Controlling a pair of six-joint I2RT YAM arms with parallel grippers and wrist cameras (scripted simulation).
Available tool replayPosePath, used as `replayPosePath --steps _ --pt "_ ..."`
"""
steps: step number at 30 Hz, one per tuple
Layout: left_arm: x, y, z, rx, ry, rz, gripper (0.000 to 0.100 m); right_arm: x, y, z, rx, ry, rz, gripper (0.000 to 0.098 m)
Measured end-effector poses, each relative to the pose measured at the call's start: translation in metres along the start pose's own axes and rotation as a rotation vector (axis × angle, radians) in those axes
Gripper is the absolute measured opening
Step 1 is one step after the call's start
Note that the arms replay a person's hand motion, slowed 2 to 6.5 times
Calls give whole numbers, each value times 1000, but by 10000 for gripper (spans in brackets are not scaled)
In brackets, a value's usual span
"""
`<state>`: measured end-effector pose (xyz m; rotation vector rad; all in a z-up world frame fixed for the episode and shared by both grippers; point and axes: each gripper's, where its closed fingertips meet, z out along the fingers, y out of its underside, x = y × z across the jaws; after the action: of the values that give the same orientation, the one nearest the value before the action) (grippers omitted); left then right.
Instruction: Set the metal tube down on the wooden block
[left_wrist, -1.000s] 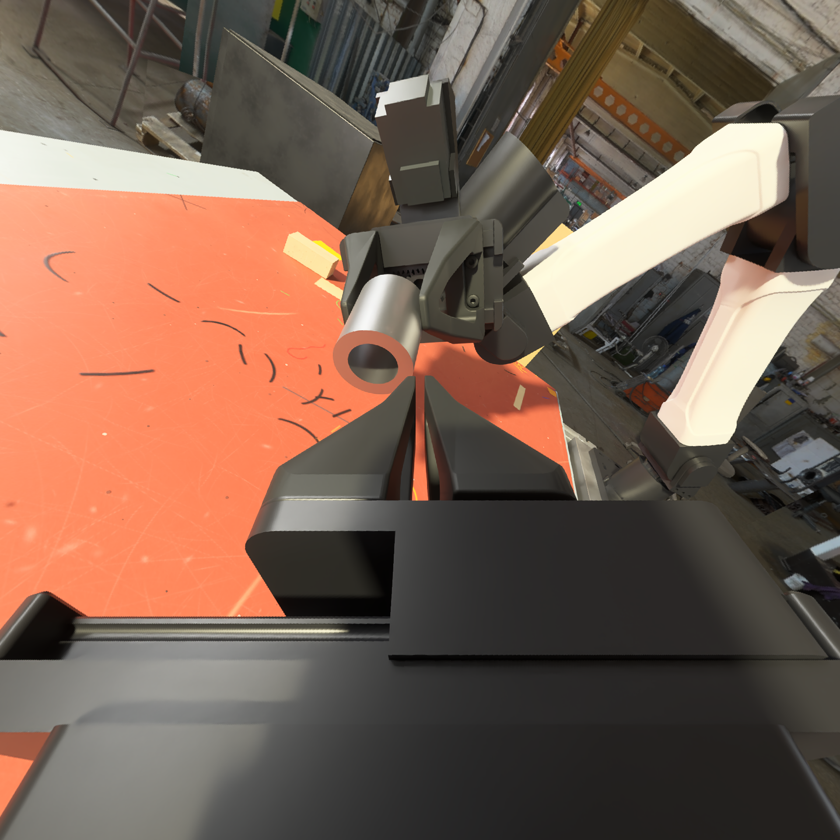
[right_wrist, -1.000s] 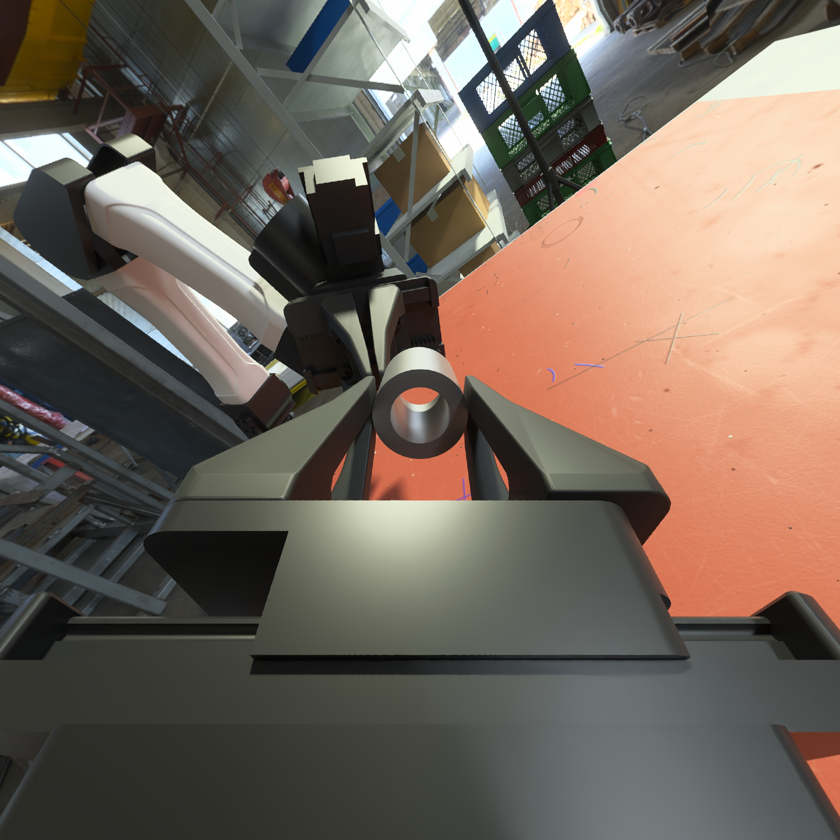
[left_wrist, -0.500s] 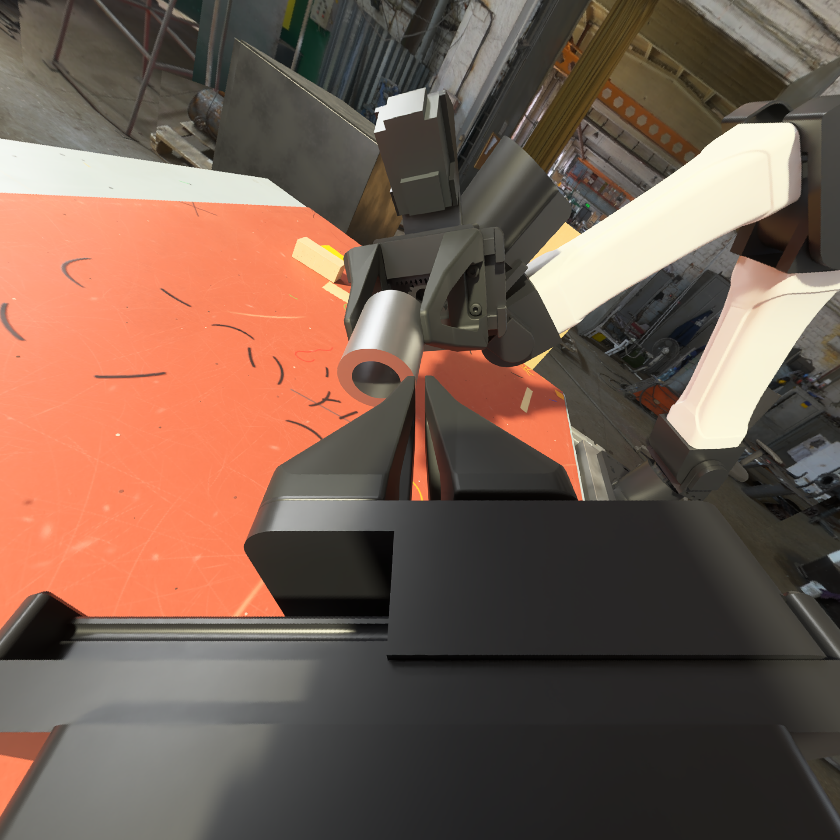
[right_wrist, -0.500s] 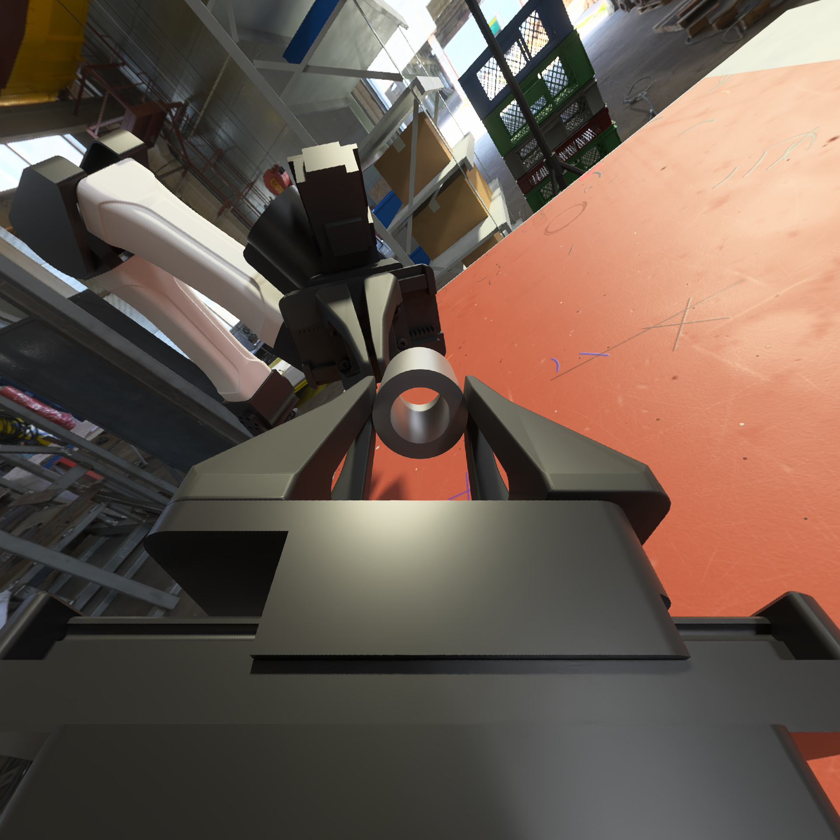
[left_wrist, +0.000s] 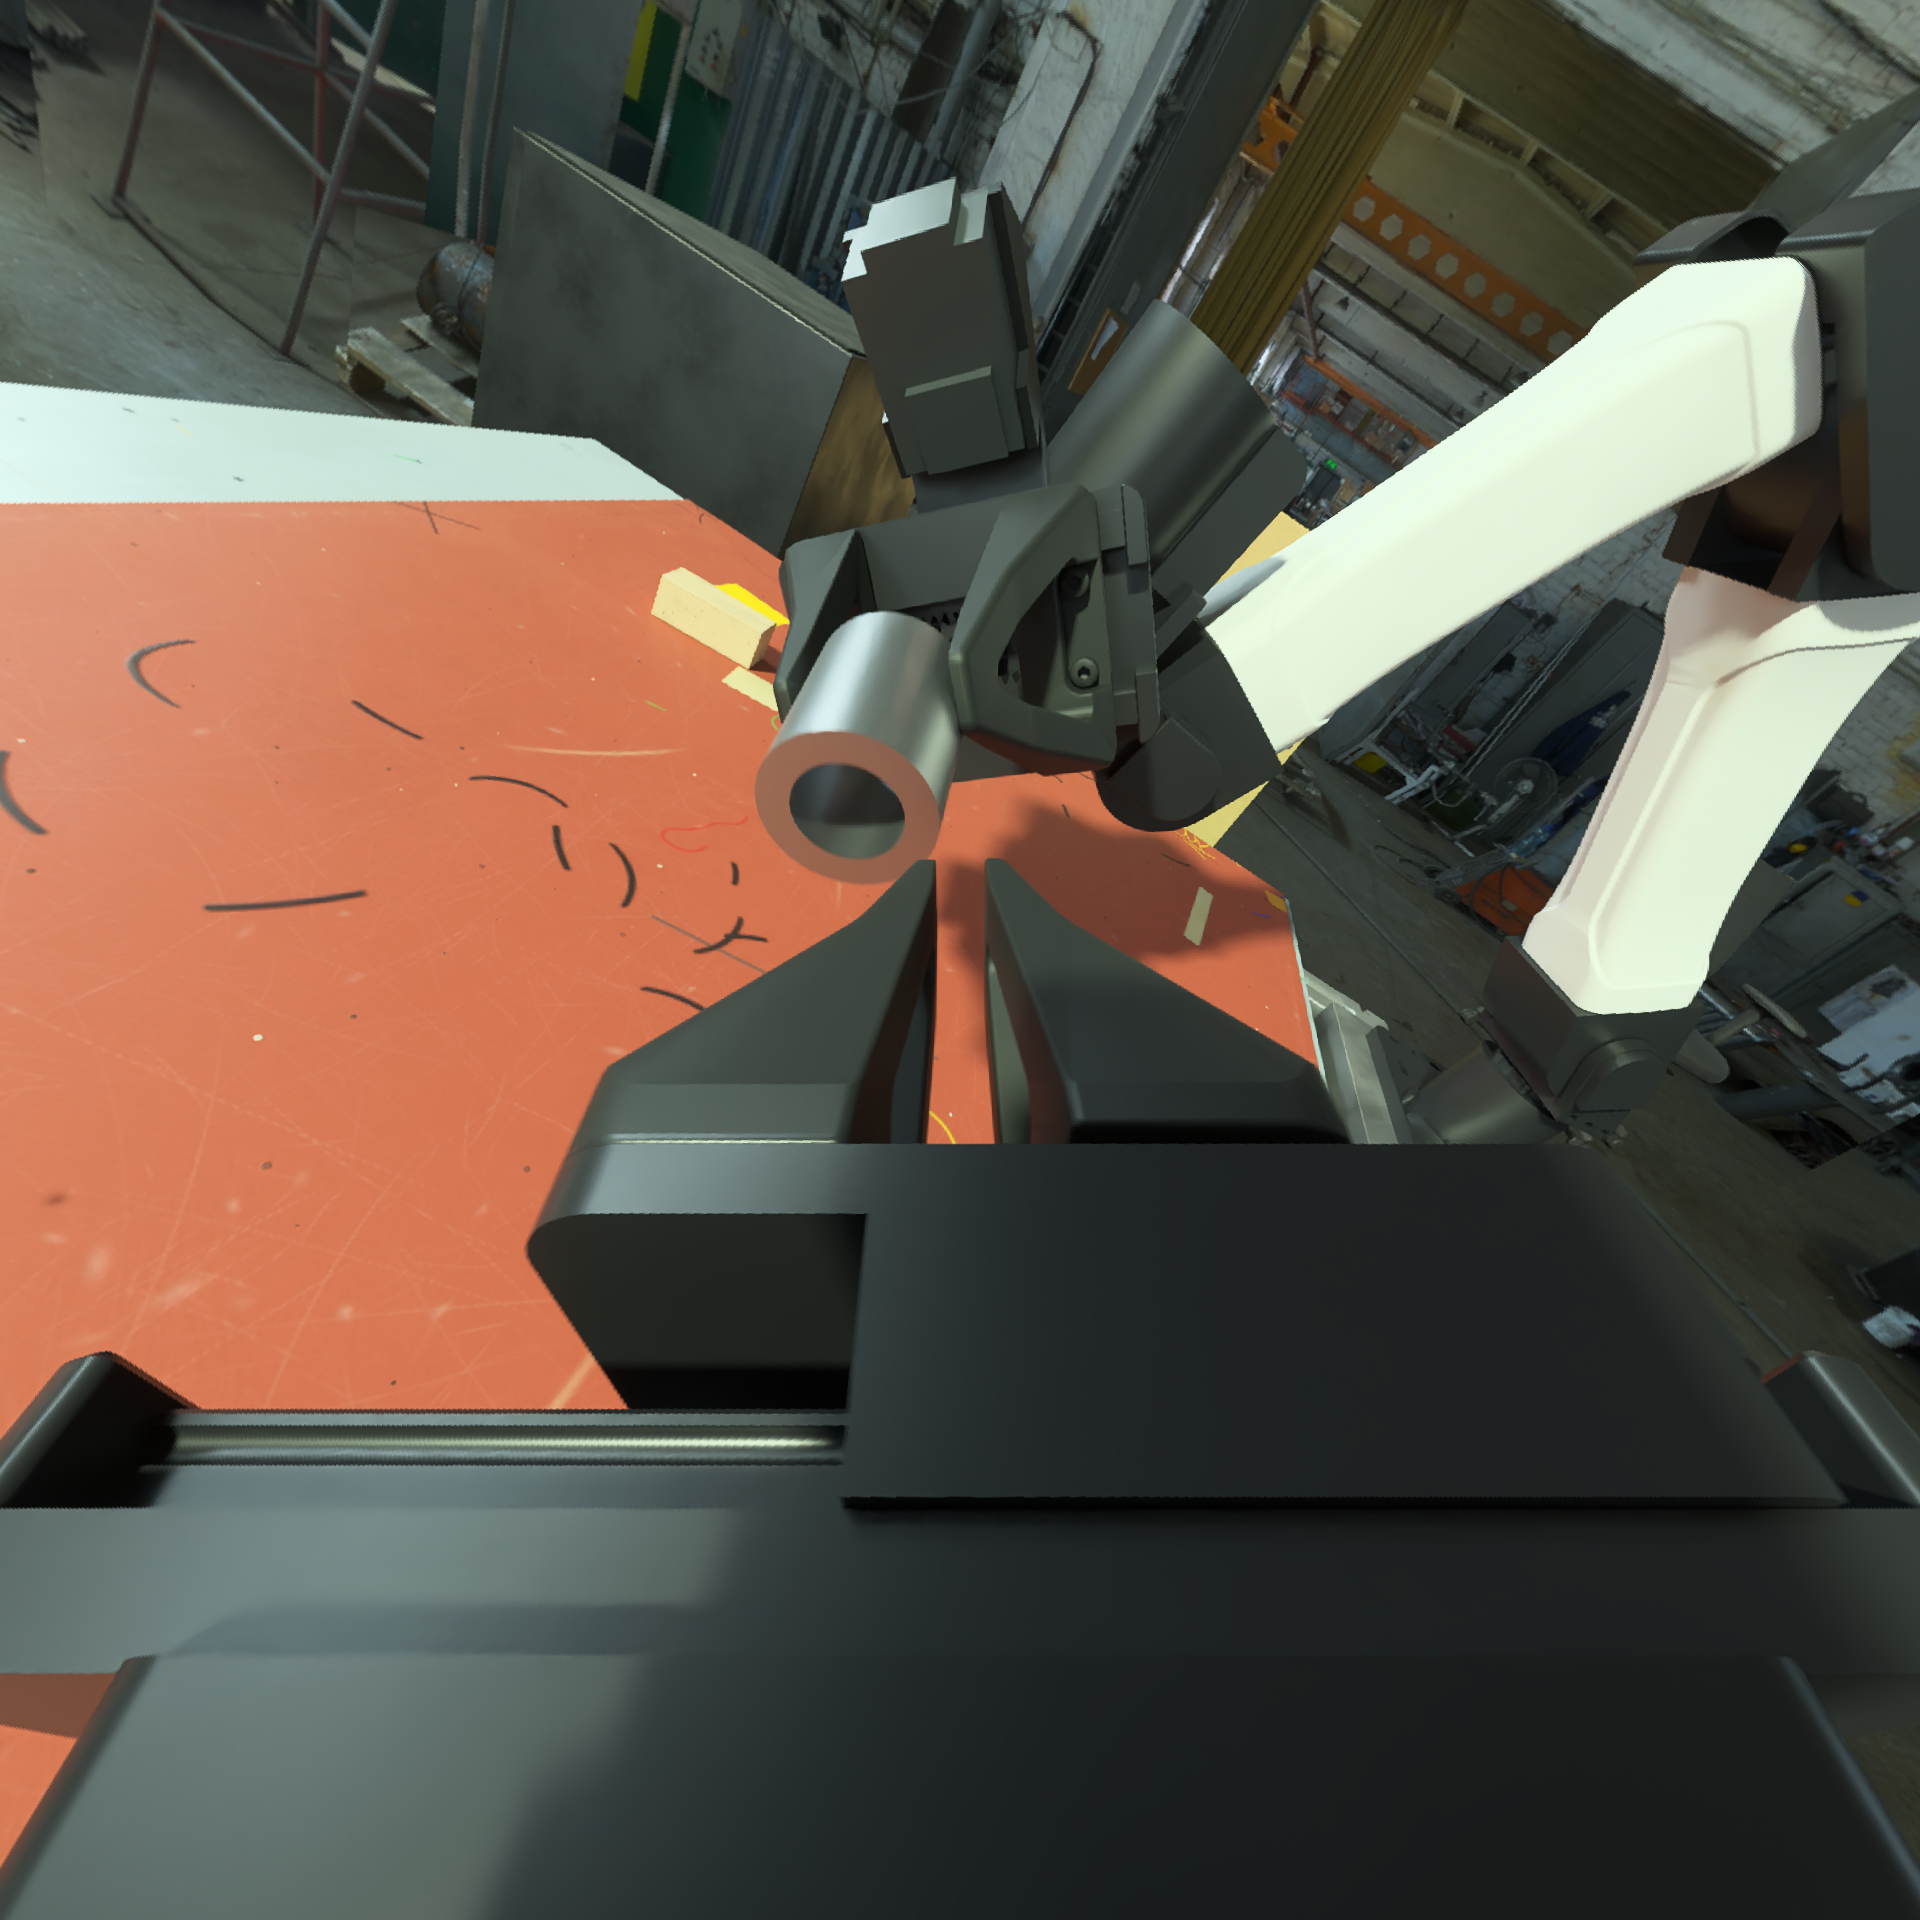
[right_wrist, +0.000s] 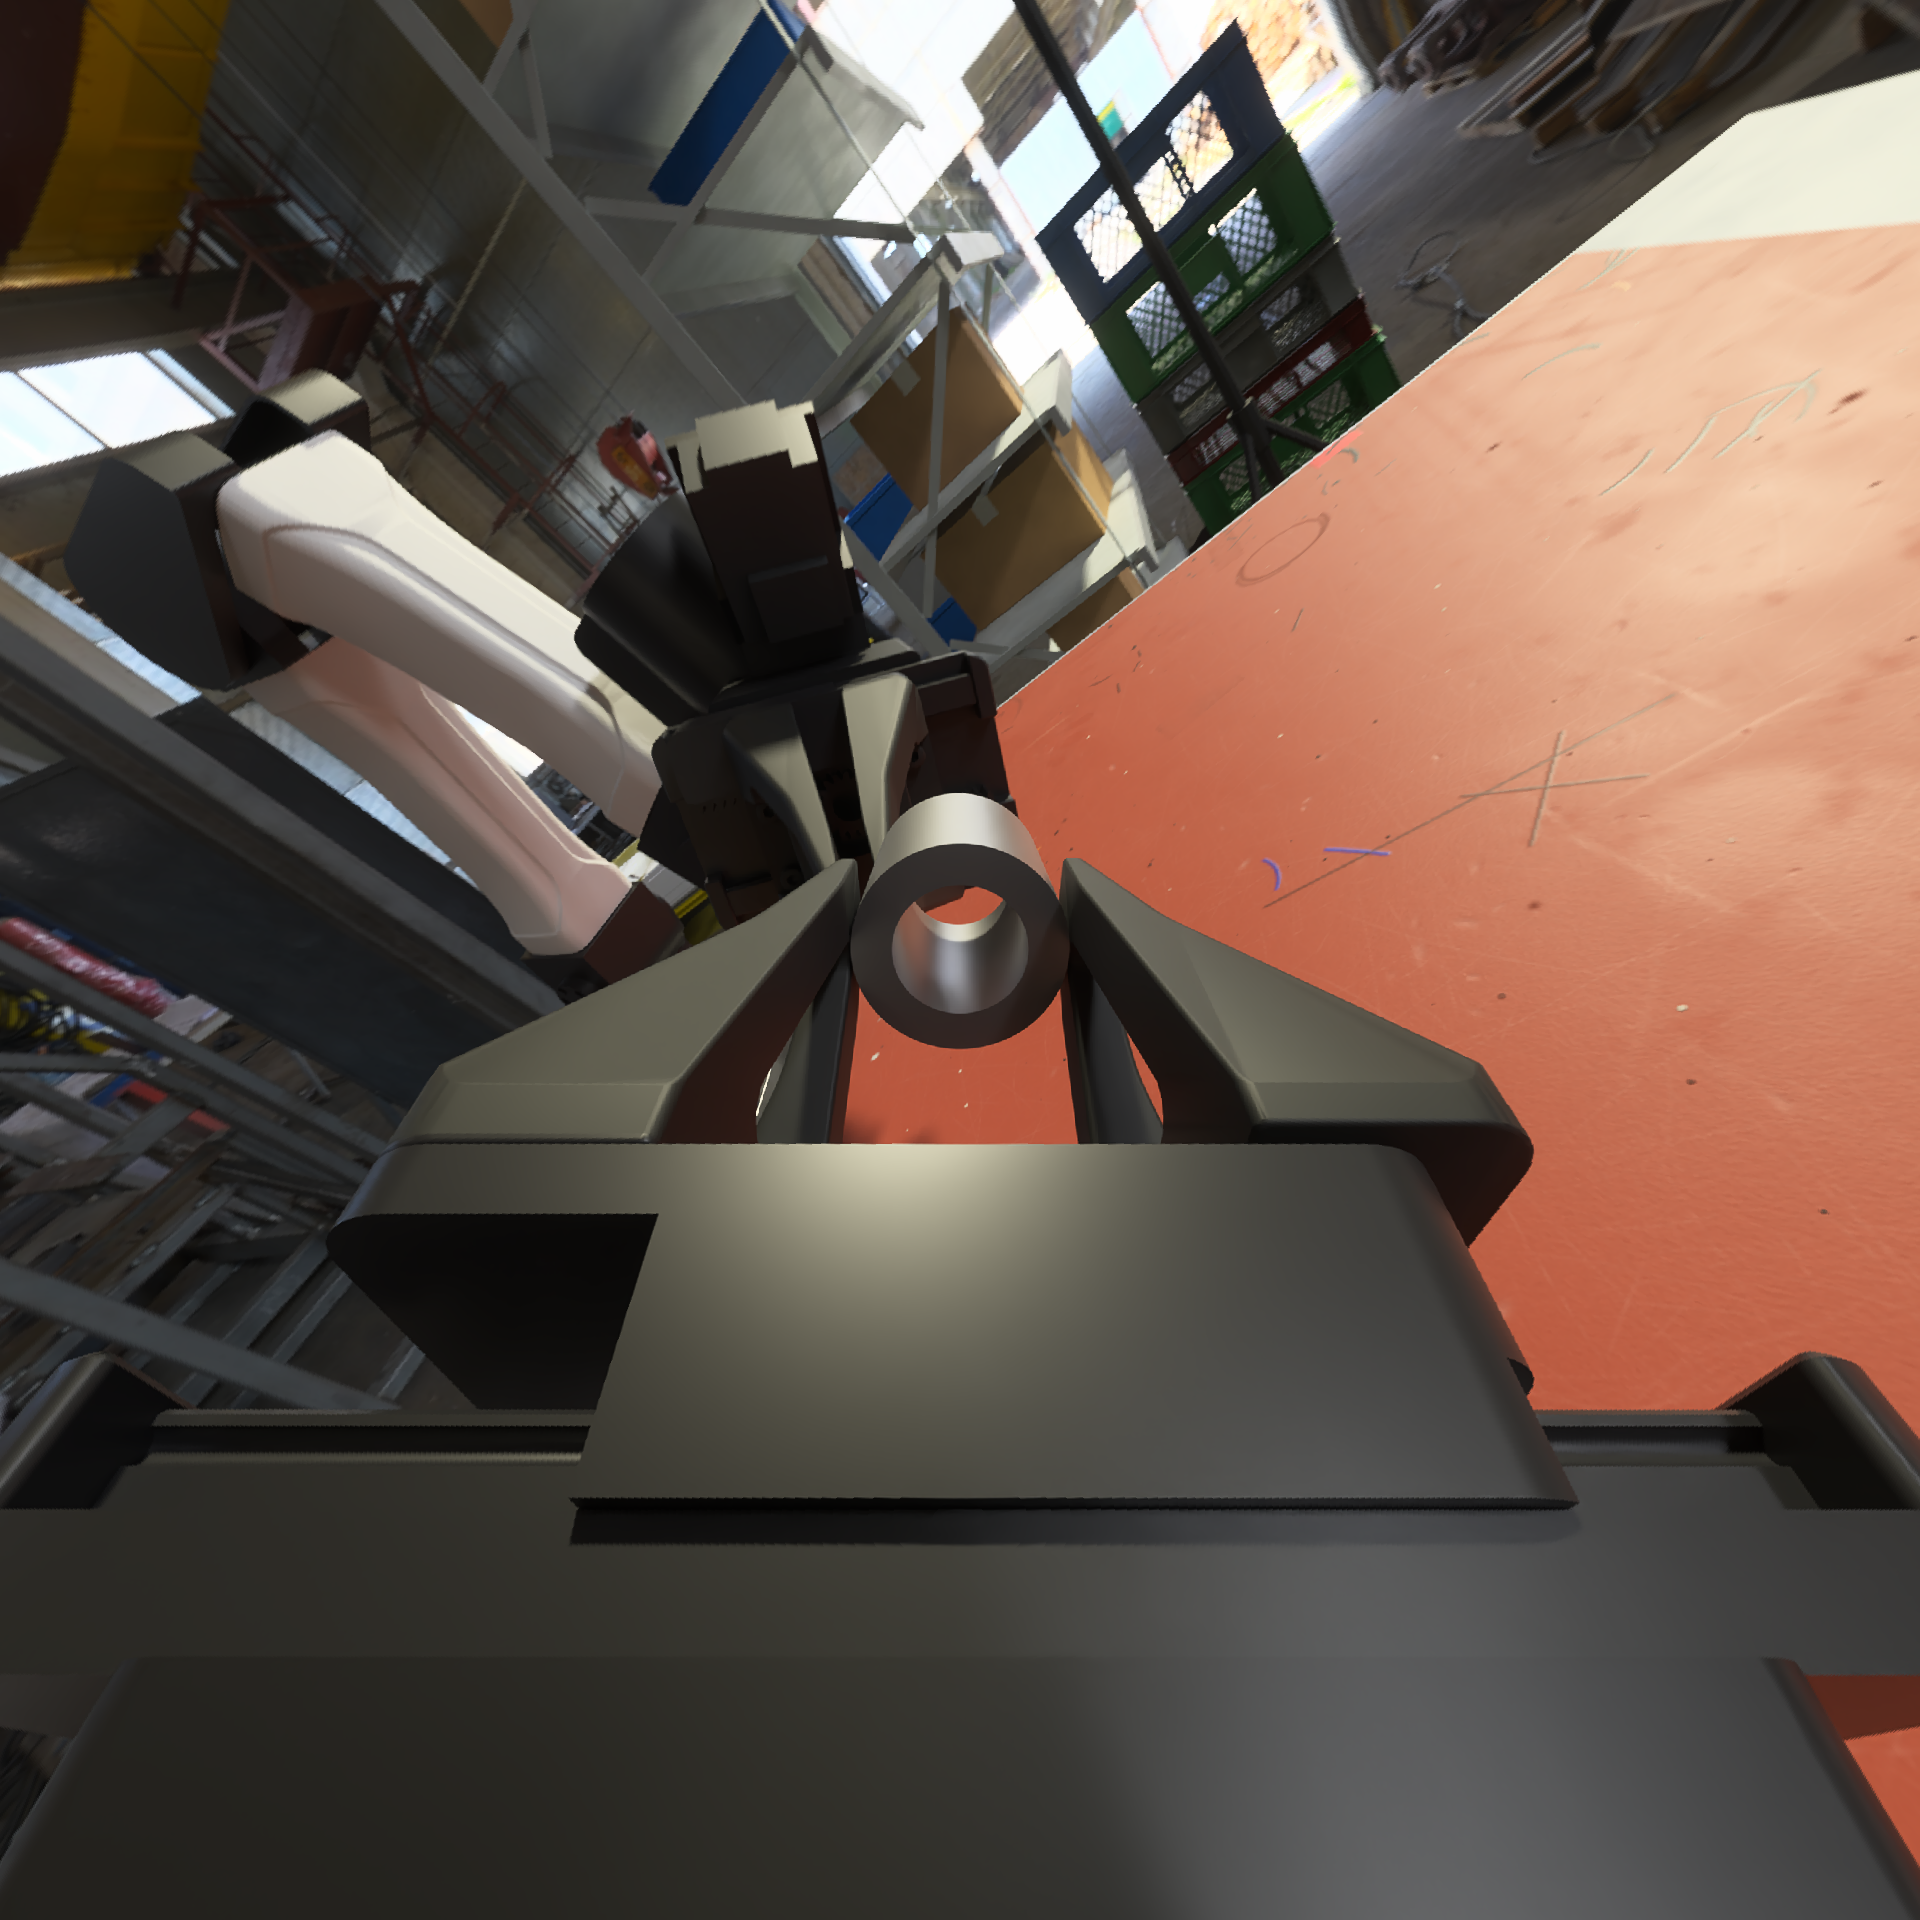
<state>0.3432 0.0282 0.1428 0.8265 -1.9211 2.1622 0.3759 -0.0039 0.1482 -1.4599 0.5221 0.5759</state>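
Left wrist view: left tool (left_wrist: 959, 873) narrowed to a slit, empty; metal tube (left_wrist: 854, 746) just beyond its tips, gripped by the right tool, above the orange tabletop (left_wrist: 312, 1039); wooden block (left_wrist: 713, 616) farther back, apart from the tube.
Right wrist view: right tool (right_wrist: 961, 878) clamped on the metal tube (right_wrist: 961, 920), bore facing the camera; left tool just behind it.

You're in a big grimy workshop: scratched orange tabletop (left_wrist: 312, 1091), grey metal sheet (left_wrist: 644, 343) leaning behind it, stacked blue and green crates (right_wrist: 1226, 301), cardboard boxes (right_wrist: 997, 488) on racking, daylight pouring through windows (right_wrist: 94, 405).
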Motion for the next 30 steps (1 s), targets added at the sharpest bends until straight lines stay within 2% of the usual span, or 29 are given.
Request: replayPosePath --steps 6,11,14,22,25,30 --pt "4 -5 -2 27 3 8 257 -10 -23 -16 54 80 -30 320" --pt "-5 -8 -8 48 -40 -4 369 -24 -45 -35 73 170 -83 321" --pt "-11 -11 -12 64 -74 -9 436 -33 -56 -50 64 251 -134 321" --pt "-25 -17 -19 107 -161 -24 529 -50 -92 -114 40 565 -278 320" --pt "-28 -18 -20 116 -178 -34 542 -47 -100 -145 27 692 -276 320" --pt "-30 -17 -21 119 -184 -52 551 -32 -107 -196 -26 896 -220 320"
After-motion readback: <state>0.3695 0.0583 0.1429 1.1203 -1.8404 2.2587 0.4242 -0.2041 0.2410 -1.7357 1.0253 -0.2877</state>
